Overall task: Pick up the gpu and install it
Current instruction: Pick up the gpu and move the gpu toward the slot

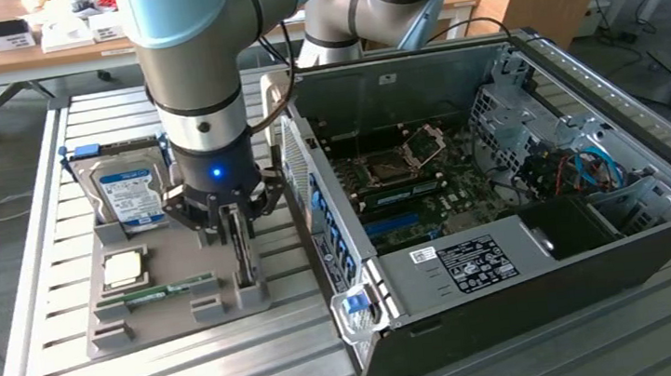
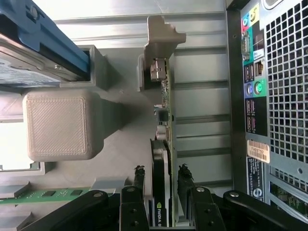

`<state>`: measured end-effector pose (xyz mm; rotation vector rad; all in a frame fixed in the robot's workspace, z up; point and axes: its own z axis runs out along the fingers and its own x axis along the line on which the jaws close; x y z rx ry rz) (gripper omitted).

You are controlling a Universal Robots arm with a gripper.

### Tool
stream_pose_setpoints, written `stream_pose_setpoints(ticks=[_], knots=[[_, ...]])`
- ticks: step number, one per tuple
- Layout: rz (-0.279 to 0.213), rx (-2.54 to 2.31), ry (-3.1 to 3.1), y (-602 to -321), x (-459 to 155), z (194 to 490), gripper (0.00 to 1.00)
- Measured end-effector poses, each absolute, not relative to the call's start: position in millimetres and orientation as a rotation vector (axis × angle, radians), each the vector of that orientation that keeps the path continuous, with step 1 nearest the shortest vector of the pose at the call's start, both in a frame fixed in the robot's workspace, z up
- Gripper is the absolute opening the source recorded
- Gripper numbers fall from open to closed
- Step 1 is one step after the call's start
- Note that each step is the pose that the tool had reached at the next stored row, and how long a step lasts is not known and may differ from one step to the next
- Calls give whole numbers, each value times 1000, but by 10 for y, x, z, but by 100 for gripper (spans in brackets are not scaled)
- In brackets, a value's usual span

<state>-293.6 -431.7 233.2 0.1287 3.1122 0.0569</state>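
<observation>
Exterior view: high, angled down over parts tray (image 1: 181,260) and open computer case (image 1: 449,73). Wrist view: close above gpu (image 2: 161,192). Shared: gpu, parts tray, computer case.

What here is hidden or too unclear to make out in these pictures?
- Exterior view: the gripper and arm cover most of the gpu standing in the grey tray.
- Wrist view: one end of the gpu runs off the picture's edge, behind the gripper's links.
- Exterior view: the arm hides one side of the hard drive.
- Exterior view: the print on the label on the computer case is too small to read.
</observation>
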Motion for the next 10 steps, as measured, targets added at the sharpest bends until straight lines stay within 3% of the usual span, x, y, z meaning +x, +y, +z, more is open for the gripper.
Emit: stream_pose_setpoints(ticks=[10], knots=[[56,129,3112,-4317,-2936,2310,42]])
